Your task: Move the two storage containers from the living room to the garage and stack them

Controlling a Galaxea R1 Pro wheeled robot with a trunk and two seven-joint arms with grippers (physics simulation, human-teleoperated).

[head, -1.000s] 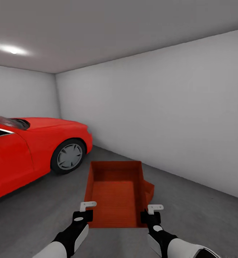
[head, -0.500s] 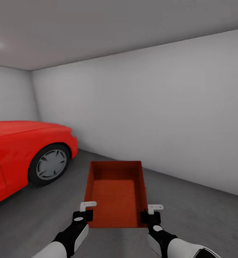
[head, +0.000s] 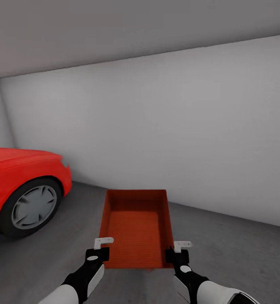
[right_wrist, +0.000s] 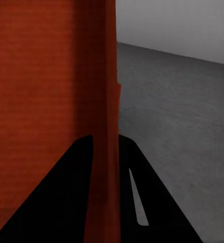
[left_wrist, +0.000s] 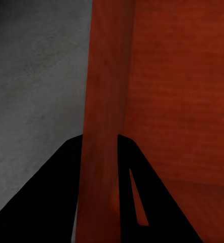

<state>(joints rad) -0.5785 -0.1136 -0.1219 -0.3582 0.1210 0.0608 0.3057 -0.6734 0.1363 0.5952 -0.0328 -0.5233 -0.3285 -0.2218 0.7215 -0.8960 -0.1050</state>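
The robot is standing in the garage and is holding one storage container (head: 135, 228) out in front of its body with both arms. The container is an orange-red box with no lid, and its open top is facing up, so the ridged bottom inside is showing. It is being held up above the dark grey floor (head: 241, 253), a little way in front of a plain white wall (head: 178, 126). Both arms are reaching forward side by side, low in the head view, with white sleeves and black wrists. The left gripper (head: 98, 253) is pinching the left side wall of the container at the near corner. In the left wrist view, the two black fingers (left_wrist: 51, 197) are sitting on each side of the thin red wall (left_wrist: 99, 152), one inside the box and one outside, squeezed narrow on it. The right gripper (head: 177, 254) is doing the same on the right side wall at the near corner. In the right wrist view, its black fingers (right_wrist: 56, 197) are hugging the red wall (right_wrist: 104, 126) tight, with grey floor beside it. A red car (head: 17, 185) is parked off to the robot's left, well apart from the container, and one front wheel (head: 32, 207) is showing. The grey ceiling (head: 114, 29) is running across the top.
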